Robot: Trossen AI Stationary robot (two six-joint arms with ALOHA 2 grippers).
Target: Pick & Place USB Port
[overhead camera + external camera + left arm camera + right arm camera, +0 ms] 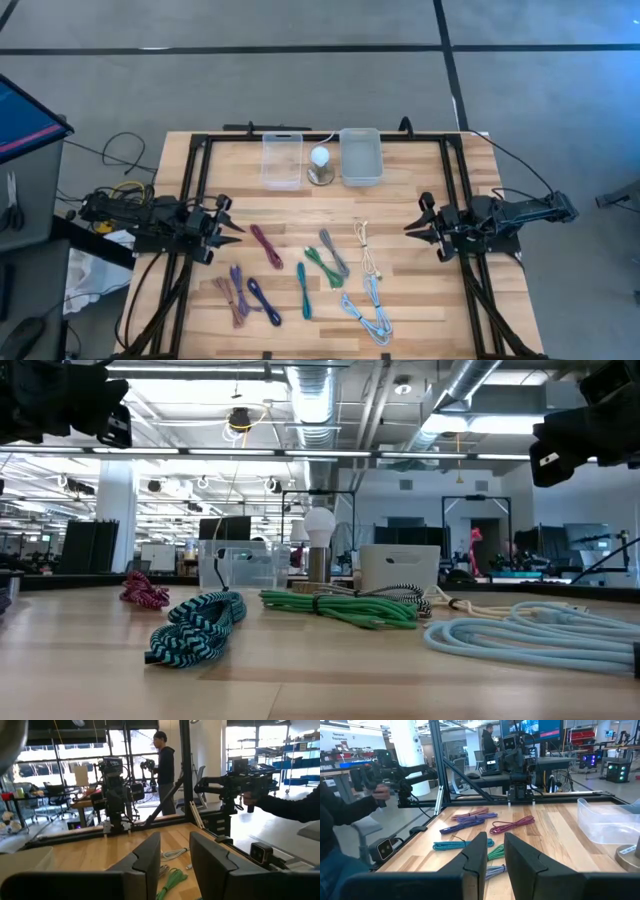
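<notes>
Nothing is gripped yet: narrow-gapped, empty, the left gripper [236, 229] and right gripper [408, 228] are held aloft, cables [330, 262] untouched between them, bins [281, 158] unfilled beyond.

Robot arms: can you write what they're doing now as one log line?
left gripper: open, empty, raised at table's left | right gripper: open, empty, raised at right | cables: untouched | bins: empty
</notes>
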